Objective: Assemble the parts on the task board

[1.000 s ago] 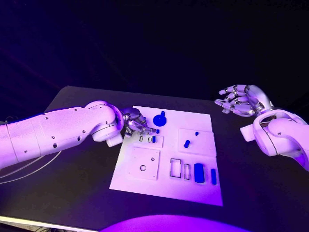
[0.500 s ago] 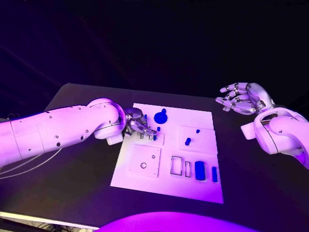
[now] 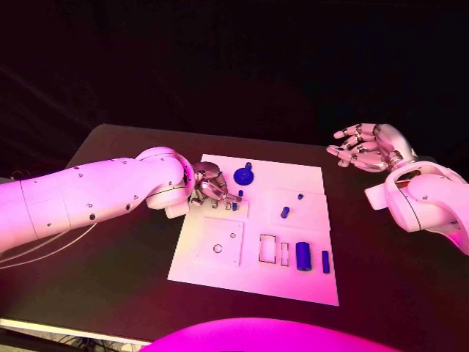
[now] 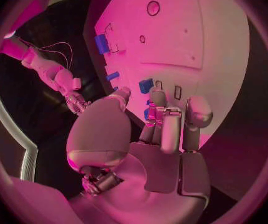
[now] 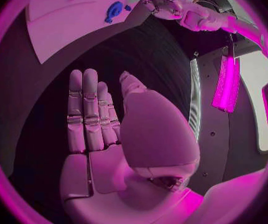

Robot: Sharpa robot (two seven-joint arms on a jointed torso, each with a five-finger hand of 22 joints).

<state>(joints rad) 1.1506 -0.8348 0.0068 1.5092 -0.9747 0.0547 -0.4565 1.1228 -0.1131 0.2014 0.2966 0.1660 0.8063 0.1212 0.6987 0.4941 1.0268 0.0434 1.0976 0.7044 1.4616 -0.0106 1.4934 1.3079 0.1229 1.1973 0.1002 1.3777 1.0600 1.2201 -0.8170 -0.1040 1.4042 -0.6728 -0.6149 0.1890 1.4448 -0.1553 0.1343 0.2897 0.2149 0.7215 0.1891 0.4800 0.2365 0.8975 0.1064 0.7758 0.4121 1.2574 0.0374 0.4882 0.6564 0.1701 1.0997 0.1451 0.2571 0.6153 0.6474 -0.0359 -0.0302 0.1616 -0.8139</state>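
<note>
The white task board (image 3: pixel 298 282) lies mid-table. My left hand (image 3: pixel 208 185) hovers over its far left corner and holds nothing between thumb and fingers, just above a row of small slots. One blue part (image 4: pixel 145 85) stands in the slot beside two bare ones. A round blue part (image 3: pixel 243 176) sits at the board's far edge. Two long blue parts (image 3: pixel 302 257) stand near the right edge. My right hand (image 3: pixel 366 150) is raised off the board's far right corner, fingers apart (image 5: pixel 87 109), holding nothing.
A small blue part (image 3: pixel 285 213) lies on the right middle square, with a tinier one (image 3: pixel 300 196) beyond it. Two empty rectangular outlines (image 3: pixel 267 248) and a round hole (image 3: pixel 218 248) show on the near half. The black table (image 3: pixel 119 257) surrounds the board.
My left hand has crept slightly closer to the small slots with nothing in its fingers. The right hand has stayed where it was.
</note>
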